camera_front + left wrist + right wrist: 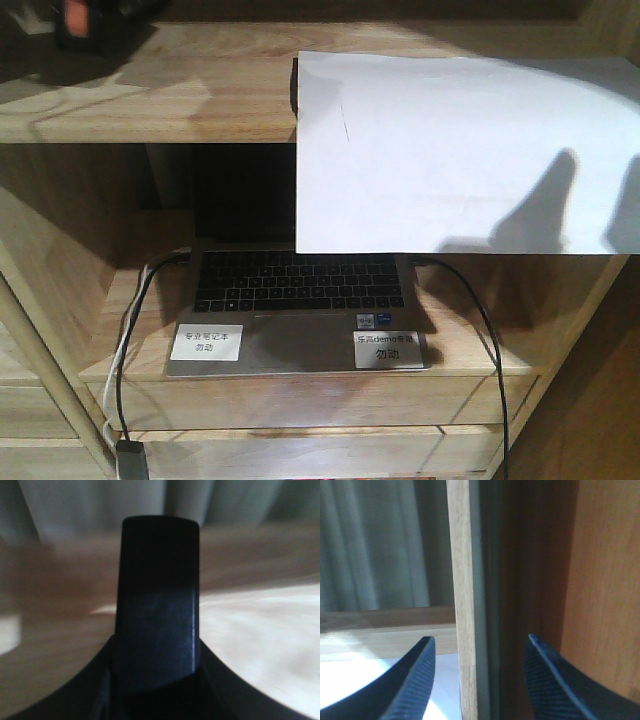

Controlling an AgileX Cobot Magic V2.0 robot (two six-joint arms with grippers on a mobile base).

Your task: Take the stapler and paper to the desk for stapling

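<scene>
The paper (450, 150) is a large white sheet on the upper wooden board (150, 90), overhanging its front edge at the right. My right gripper (479, 637) is open, its fingers (410, 690) on either side of the board's edge (462, 580), and the paper (447, 680) lies by the left finger. Finger shadows fall on the sheet. A black thing with an orange patch, part of my left arm, is in front of the board's far left. My left gripper (157, 680) is shut on a smooth black block, apparently the stapler (157, 580), above sunlit wood. The desk is out of view.
An open laptop (295, 300) with two white labels sits on the lower shelf, under the overhanging paper. Black and white cables (130, 330) hang at its left, and a black cable (490, 340) at its right. Wooden side walls close the shelf in. Curtains hang behind.
</scene>
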